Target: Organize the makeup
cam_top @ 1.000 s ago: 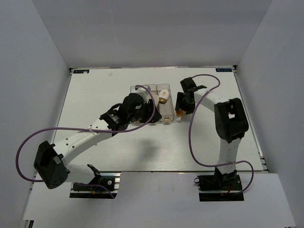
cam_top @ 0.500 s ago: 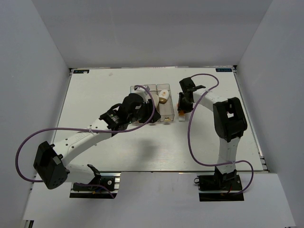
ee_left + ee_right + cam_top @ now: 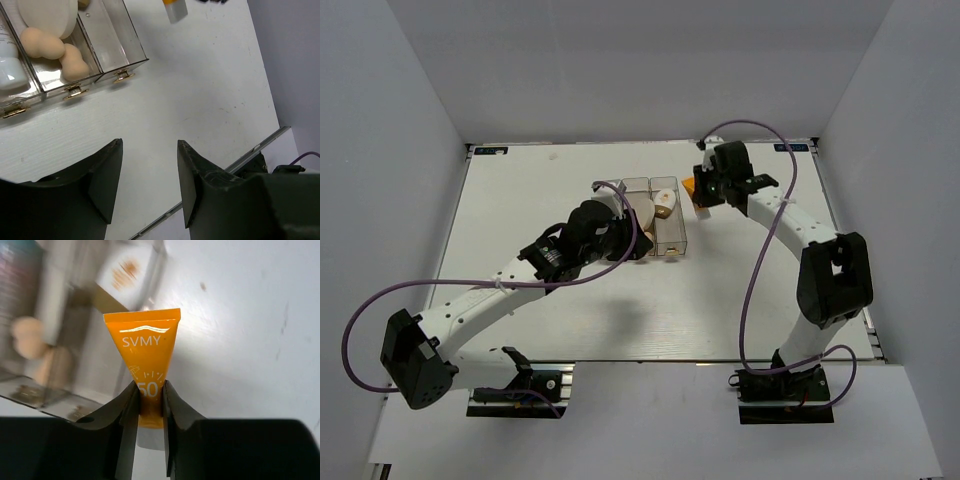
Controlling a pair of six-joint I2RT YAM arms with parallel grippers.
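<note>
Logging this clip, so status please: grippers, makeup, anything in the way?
Right gripper shut on orange tube, beside the tray. Left gripper open, empty, near tray's front. Nothing seen between tube and tray.

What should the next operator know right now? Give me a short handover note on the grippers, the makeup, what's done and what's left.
Grippers: the left gripper is open and empty, over the table just in front of the clear tray. The right gripper is shut on the orange tube, held up beside the tray, not in it.
Done: two beige sponges and the round puff sit in the middle compartment, with a white tube in the next one.
Left: set the orange tube into the tray, probably in the end compartment with bare floor. No other loose makeup shows.
</note>
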